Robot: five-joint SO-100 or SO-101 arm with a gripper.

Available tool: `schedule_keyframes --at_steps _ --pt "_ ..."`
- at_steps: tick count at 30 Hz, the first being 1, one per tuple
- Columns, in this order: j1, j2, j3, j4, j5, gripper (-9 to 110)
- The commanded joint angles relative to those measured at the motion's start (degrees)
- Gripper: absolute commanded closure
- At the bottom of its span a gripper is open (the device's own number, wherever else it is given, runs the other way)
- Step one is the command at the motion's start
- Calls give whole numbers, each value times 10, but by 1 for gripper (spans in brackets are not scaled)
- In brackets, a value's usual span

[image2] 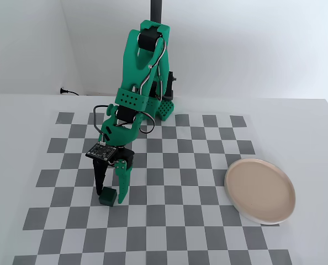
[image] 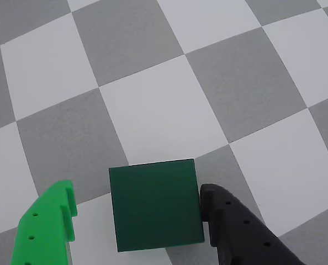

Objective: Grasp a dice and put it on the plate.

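The dice [image: 155,203] is a plain dark green cube lying on the checkered mat, between my gripper's [image: 137,194] two fingers. The black finger [image: 225,221] touches its right face; the bright green finger [image: 51,223] stands apart from its left face with a clear gap, so the gripper is open. In the fixed view the dice [image2: 107,197] sits at the mat's front left, with the gripper [image2: 110,190] reaching down around it. The beige plate [image2: 260,190] with a pale rim lies at the right, several squares away.
The grey and white checkered mat [image2: 169,182] covers a white table. The green arm's base [image2: 163,107] stands at the back of the mat. A black cable [image2: 70,92] lies at the far left by the wall.
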Motion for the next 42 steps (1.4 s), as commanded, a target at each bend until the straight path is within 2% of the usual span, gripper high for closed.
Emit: schedule_keyframes --at_steps 1,17,23,32,42 --pt "-4 31 -4 -9 -4 83" --pt "7 -18 -4 -51 -4 91" --pt "8 -18 -4 -51 -1 106" --pt "-11 19 -6 -38 3 106" --pt "-108 127 -62 81 33 106"
